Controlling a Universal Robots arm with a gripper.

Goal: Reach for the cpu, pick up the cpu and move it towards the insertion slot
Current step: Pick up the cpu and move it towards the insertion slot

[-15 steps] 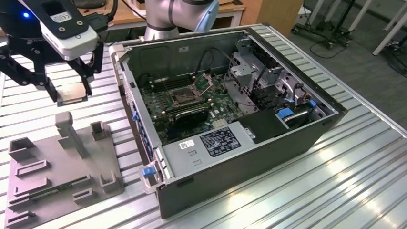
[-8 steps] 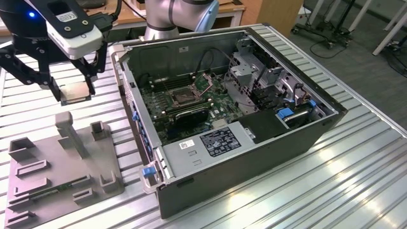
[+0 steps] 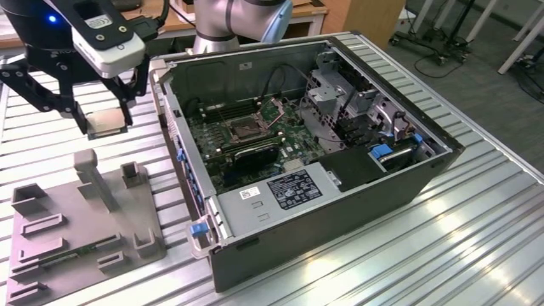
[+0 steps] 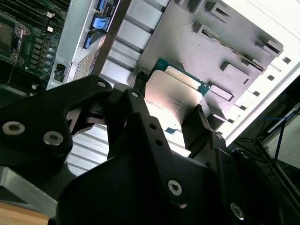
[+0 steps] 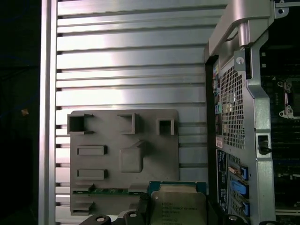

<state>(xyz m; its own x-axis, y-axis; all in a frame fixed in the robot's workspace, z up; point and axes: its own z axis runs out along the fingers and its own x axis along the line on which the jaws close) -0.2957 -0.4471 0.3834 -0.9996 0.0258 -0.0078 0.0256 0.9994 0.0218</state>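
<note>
The gripper [image 3: 104, 125] hangs at the far end of the table [image 3: 425, 242], toward the exterior view's left. Its two black fingers [image 3: 81, 121] are clamped on opposite edges of the cpu [image 3: 107, 121]. The chip is off the tray [image 3: 76, 223], held in the air with its silvery top showing. It sits above the table slats near the tray's far edge.

In the second wrist view the cpu [image 4: 176, 101] lies between the dark fingers [image 4: 196, 125], its green rim peeking out along one side. In the first wrist view the cpu [image 5: 180, 206] overlaps the edge of the gray tray [image 5: 122, 140]. A thin green memory stick [image 5: 110, 191] lies in one of the tray's recesses just beside it.

The open case [image 3: 340, 210] lies on its side to the exterior view's right of the gripper, with the green board facing up. The slot [image 3: 241, 131], a square metal frame with a dark centre, sits in the middle of that board. It is well apart from the chip, with the case wall between them. Blue tabs [image 3: 199, 229] show on the case's near corner.
</note>
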